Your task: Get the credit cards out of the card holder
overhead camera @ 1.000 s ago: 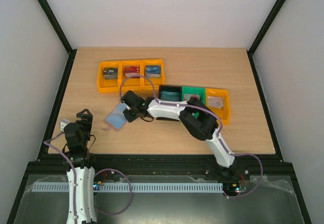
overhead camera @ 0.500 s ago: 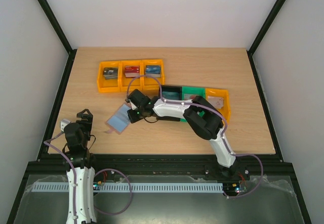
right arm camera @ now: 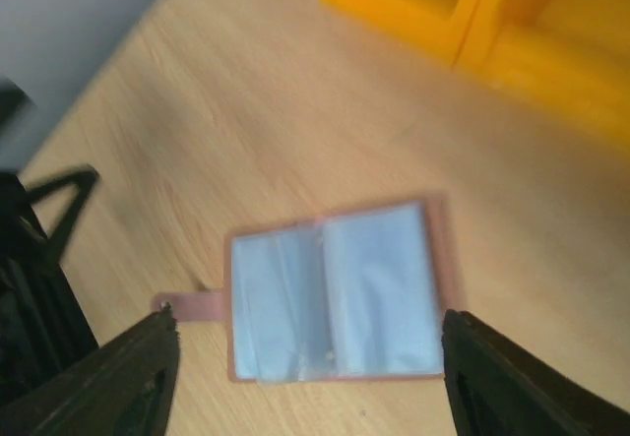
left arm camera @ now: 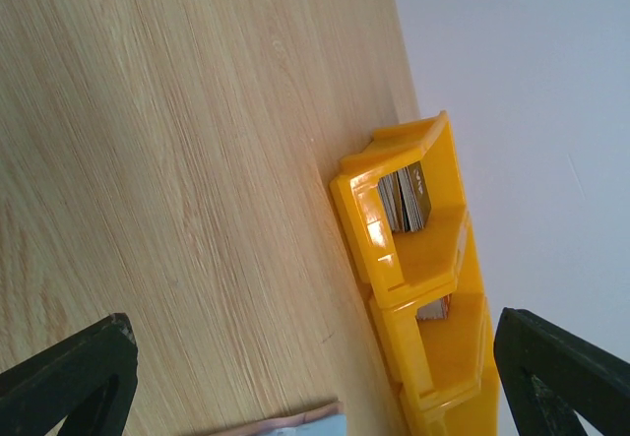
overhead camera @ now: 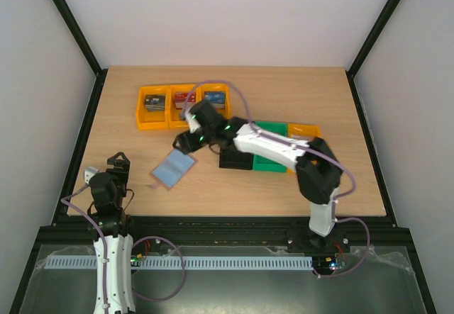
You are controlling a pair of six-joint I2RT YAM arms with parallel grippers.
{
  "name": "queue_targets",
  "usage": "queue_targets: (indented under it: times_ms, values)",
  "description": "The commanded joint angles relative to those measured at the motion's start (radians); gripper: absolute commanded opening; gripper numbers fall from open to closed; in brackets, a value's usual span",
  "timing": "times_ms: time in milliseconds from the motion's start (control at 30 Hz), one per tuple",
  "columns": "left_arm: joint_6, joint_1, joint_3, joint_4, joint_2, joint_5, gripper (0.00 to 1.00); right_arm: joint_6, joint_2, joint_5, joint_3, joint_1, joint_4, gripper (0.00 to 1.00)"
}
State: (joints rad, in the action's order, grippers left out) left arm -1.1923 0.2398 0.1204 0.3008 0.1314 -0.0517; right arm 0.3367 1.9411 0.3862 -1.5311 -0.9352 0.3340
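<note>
Card holder (right arm camera: 330,293) is laid open flat on the bench (right arm camera: 197,111), pale blue inside upward, beneath and clear of the right gripper (right arm camera: 310,330), whose jaws are spread apart.

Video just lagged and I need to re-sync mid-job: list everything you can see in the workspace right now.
table: one, light wood, under everything.
card holder: one, pale blue inside, pinkish edge, lying open at front left, nothing gripping it.
triple bin: one, yellow, far left.
card stacks: three, dark, red, blue, one per compartment of the triple bin.
small bins: three, black, green, yellow, in a row mid-table, partly under the right arm.
left end effector: open, front-left edge.
right end effector: open, between holder and triple bin.
</note>
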Motion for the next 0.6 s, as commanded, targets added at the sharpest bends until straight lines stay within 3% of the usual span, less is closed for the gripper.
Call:
queue_targets:
  times_ms: [0,33,200,267,367,567]
  values:
    - [0.014,-0.001,-0.013,0.005,-0.012,-0.008,0.99,-0.008,-0.241,0.007,0.032,0.183,-0.126,0.83]
    - [0.015,-0.001,-0.012,0.002,-0.011,-0.011,0.99,0.008,-0.294,-0.023,0.081,0.232,-0.173,0.99]
    - [0.023,-0.006,-0.005,-0.02,-0.017,-0.018,0.99,0.116,-0.563,-0.089,0.378,0.554,-0.436,0.99]
    - [0.062,-0.007,0.005,-0.087,0.013,-0.051,0.99,0.153,-0.653,-0.126,0.489,0.714,-0.514,0.98]
    - [0.14,-0.011,0.048,-0.222,0.101,-0.124,0.99,0.146,-0.774,-0.209,0.666,0.855,-0.629,0.99]
    - [0.625,-0.017,0.277,-0.374,0.314,-0.091,0.99,0.117,-0.893,-0.367,0.955,1.026,-0.822,0.99]
